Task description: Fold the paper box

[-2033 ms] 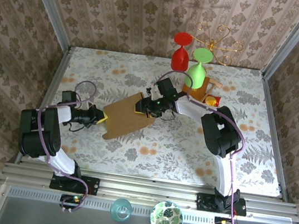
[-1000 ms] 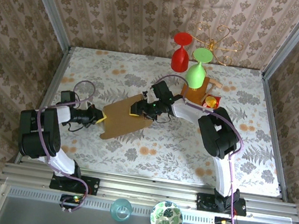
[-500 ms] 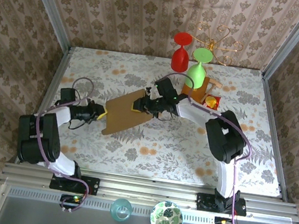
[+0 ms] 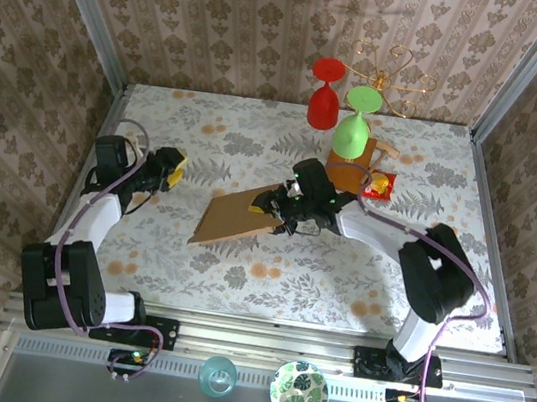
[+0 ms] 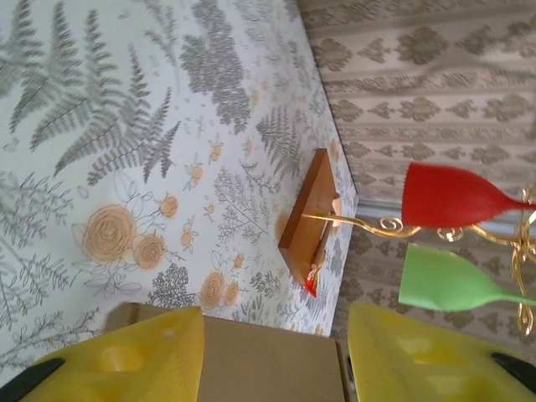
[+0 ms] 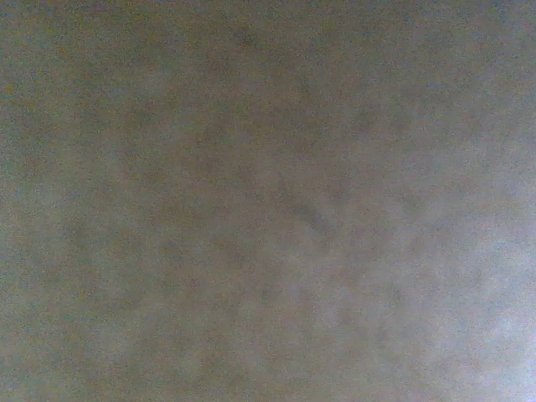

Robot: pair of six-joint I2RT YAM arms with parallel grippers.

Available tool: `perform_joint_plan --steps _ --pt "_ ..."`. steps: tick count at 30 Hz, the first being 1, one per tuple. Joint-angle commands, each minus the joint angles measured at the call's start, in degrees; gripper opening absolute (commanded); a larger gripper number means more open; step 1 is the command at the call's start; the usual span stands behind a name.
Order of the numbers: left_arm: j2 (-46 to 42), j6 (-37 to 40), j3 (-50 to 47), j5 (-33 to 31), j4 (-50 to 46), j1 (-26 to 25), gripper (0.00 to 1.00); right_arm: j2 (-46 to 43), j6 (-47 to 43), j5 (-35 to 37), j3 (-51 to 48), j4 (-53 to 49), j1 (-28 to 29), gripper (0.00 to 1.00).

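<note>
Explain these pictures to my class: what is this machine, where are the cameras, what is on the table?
Two robot arms are bolted at the table's near edge. One camera looks down from above; one rides on each wrist. On the flowered table are a tan paper box and a wooden stand bearing a red glass and a green glass. The left jaws stand open, clear of the box; the right jaws meet its edge, grip unclear. The right wrist picture is too blurred to read.

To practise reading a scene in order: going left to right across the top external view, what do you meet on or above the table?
Left hand → paper box → right hand → red glass → green glass.
</note>
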Motion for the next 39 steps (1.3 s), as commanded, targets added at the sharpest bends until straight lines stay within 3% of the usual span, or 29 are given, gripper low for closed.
perform_joint_plan --steps 1,6,10,12,14,17,19,20,21,22,23,25,27,30,31,33,36,39 --pt "-0.9 -5.9 0.6 -4.5 -5.5 -1.6 0.50 -6.4 11.5 3.3 -4.8 0.6 -2.2 0.34" --pt "-3.8 -8.9 2.0 -14.4 -17.4 -4.5 0.56 -13.0 19.3 -0.3 -12.5 1.8 -7.8 0.33" --pt "-13.0 -12.7 0.6 -28.4 -18.1 -10.2 0.72 -16.9 24.3 -3.7 -16.4 2.3 -11.5 0.30" --pt "-16.6 -8.7 4.3 -36.0 -22.4 -13.3 0.74 -18.0 25.1 -4.8 -17.2 2.0 -12.7 0.30" --pt "-19.8 0.6 9.4 -45.9 -24.9 -18.0 0.78 -18.0 25.5 -5.6 -17.8 1.9 -13.4 0.30" --pt "-24.4 13.9 13.2 -62.7 -21.6 -27.4 1.00 -18.0 27.1 -6.4 -19.9 3.8 -14.2 0.30" --pt "-26.1 5.1 10.6 -68.7 -18.4 -29.0 1.00 -18.0 27.2 -7.2 -21.1 4.9 -15.1 0.29" --pt "-26.5 -2.5 7.4 -68.0 -16.7 -27.7 1.00 -18.0 26.7 -7.8 -21.2 4.6 -15.8 0.29" --pt "-26.2 -5.1 3.3 -62.4 -9.6 -25.1 0.99 -18.0 25.7 -8.2 -21.3 3.9 -16.4 0.29" --pt "-25.2 -5.3 0.2 -57.4 -2.4 -22.4 0.86 -18.0 25.0 -8.5 -21.2 3.1 -17.1 0.29" --pt "-23.2 -9.5 -0.4 -54.3 -1.7 -21.0 0.69 -18.0 24.5 -9.1 -21.2 2.8 -17.7 0.29" --pt "-18.6 -12.0 3.9 -47.9 -10.8 -20.3 0.64 -17.6 24.3 -9.9 -21.0 3.2 -18.9 0.29" --pt "-12.3 -13.3 9.7 -38.6 -23.1 -21.1 0.68 -17.0 23.9 -10.7 -20.2 2.5 -19.8 0.30" --pt "-3.6 -16.3 13.3 -23.0 -34.7 -21.2 0.63 -14.6 24.1 -13.9 -18.5 2.6 -20.4 0.30" --pt "-2.0 -17.6 12.3 -19.7 -34.5 -21.2 0.59 -13.6 24.0 -15.2 -18.0 3.0 -20.5 0.30" --pt "-0.6 -22.4 8.3 -16.4 -28.4 -22.1 0.59 -11.9 24.0 -17.0 -17.1 3.8 -20.6 0.31" --pt "-0.3 -31.5 3.3 -18.2 -16.9 -23.8 0.62 -10.4 24.0 -19.1 -16.4 4.3 -20.7 0.31" --pt "3.5 -35.7 4.3 -16.9 -14.5 -24.8 0.63 -8.1 22.8 -22.0 -15.5 4.8 -20.8 0.31"
